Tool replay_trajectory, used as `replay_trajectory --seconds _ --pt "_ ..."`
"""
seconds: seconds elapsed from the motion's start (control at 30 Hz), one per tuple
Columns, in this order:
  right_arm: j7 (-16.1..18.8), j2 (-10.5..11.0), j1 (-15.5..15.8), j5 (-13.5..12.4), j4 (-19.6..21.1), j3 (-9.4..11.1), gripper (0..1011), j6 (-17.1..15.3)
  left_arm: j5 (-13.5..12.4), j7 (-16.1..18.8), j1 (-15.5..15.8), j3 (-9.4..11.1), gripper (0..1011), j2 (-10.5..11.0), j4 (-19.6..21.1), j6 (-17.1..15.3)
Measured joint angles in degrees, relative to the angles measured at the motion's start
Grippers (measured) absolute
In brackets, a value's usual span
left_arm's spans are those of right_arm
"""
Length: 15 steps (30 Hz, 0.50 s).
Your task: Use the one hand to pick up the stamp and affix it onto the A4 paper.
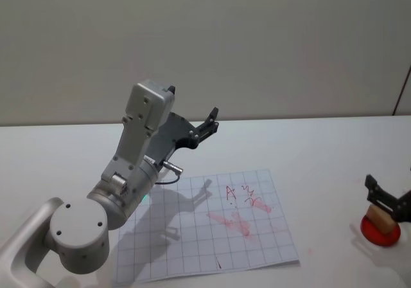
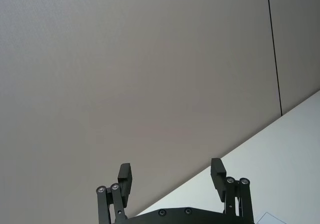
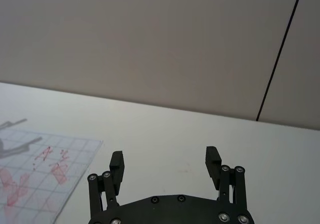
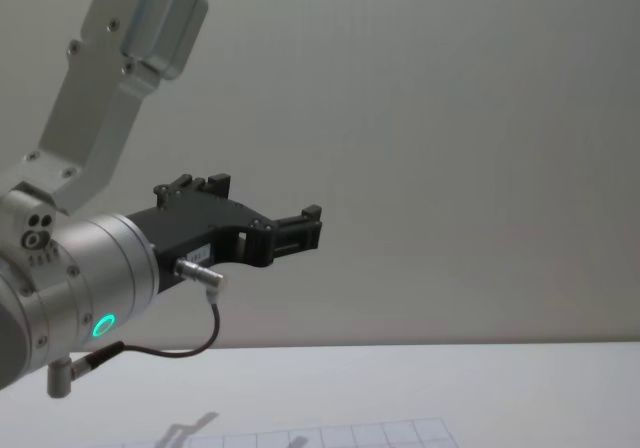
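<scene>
Right gripper (image 1: 388, 201) spread wide, stamp (image 1: 379, 218) just beside it, on red pad (image 1: 384, 236)

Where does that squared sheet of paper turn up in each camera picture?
Head view: the A4 paper lies low centre.
Left wrist view: perhaps the pale corner at the bottom edge; too little to tell.
Right wrist view: lower left.
Chest view: a strip along the bottom edge.
Shared landmark: its red marks, head and right wrist views.

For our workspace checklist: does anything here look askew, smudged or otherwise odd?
Yes. On the A4 paper, the red marks are smeared into pink blotches, not crisp. The right tool is open by the stamp; the left tool is raised, open.
</scene>
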<state>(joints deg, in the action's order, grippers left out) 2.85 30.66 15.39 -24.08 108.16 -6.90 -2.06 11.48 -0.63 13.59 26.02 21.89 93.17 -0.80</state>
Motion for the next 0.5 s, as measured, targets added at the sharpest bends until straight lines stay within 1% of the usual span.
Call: replay_trajectory --seconds 0.03,0.07,0.17,0.2,0.3,0.4,0.5 --pt "0.0 0.5 0.6 -0.1 0.1 0.3 1001 -0.6 0.0 0.0 0.0 0.0 1001 0.0 0.0 0.0" --pt "0.0 0.5 0.6 -0.1 0.1 0.3 1001 -0.6 0.0 0.0 0.0 0.0 1001 0.0 0.0 0.0" --pt "0.2 1.3 1.3 -0.2 0.0 0.6 1001 -2.3 0.0 0.0 0.0 0.0 1001 0.0 0.0 0.0" --pt "0.2 1.3 1.3 -0.2 0.0 0.6 1001 -2.3 0.0 0.0 0.0 0.0 1001 0.0 0.0 0.0" --pt "0.8 1.7 1.5 0.2 -0.5 0.6 1001 -4.2 0.0 0.0 0.0 0.0 1001 0.0 0.0 0.0" --pt "1.3 1.7 1.3 0.6 -1.1 0.5 1001 -5.3 0.0 0.0 0.0 0.0 1001 0.0 0.0 0.0" --pt "2.0 1.6 0.9 1.4 -2.1 0.2 1001 -7.2 0.0 0.0 0.0 0.0 1001 0.0 0.0 0.0"
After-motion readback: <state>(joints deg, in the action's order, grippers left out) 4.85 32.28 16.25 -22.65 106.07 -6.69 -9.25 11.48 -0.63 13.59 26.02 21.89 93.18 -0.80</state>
